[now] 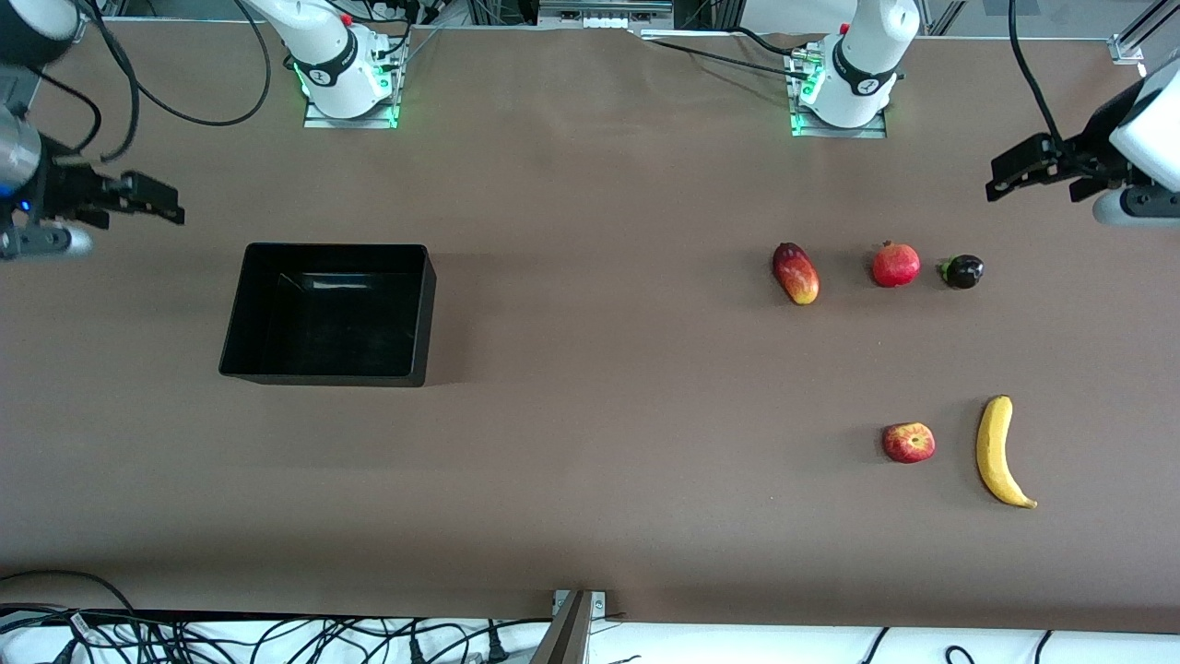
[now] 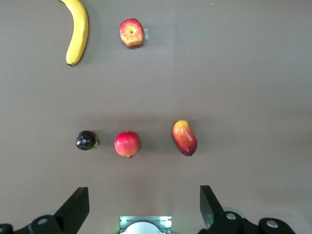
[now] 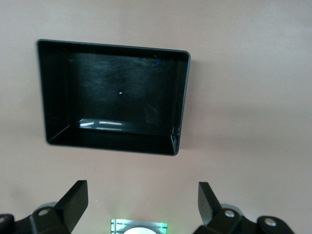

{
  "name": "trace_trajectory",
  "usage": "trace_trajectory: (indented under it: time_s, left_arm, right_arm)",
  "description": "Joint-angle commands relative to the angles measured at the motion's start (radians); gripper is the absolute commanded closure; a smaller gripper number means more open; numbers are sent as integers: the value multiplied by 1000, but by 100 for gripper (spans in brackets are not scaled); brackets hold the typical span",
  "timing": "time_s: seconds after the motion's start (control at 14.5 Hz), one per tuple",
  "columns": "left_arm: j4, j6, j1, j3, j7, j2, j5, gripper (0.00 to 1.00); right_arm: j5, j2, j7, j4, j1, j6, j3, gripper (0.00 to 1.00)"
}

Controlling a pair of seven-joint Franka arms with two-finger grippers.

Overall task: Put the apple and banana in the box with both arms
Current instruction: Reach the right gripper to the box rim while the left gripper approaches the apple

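Red apple (image 1: 909,443) beside curved yellow banana (image 1: 1000,452), empty black box (image 1: 330,314) well apart

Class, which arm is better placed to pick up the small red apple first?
Left: the left gripper hangs open at the small red-and-yellow apple's end; the right gripper waits open beside the black plastic box.

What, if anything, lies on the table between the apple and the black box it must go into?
Nothing visible does. The table is bare between the apple and the box. The mango, pomegranate and dark fruit lie in a row farther from the front camera, off that path.
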Motion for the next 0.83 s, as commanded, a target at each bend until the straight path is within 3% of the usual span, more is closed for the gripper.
trace_trajectory:
  time_s: [0.0, 0.55, 0.76]
  left_arm:
    - [-25, 70, 29, -4, 13, 43, -9, 0]
    - [-28, 365, 102, -2, 113, 250, -9, 0]
    - [-26, 507, 121, -4, 118, 327, -18, 0]
  right_arm:
    - [-16, 118, -13, -11, -15, 90, -16, 0]
    - [-2, 197, -19, -414, -70, 680, -36, 0]
    - [3, 220, -19, -474, -74, 777, -36, 0]
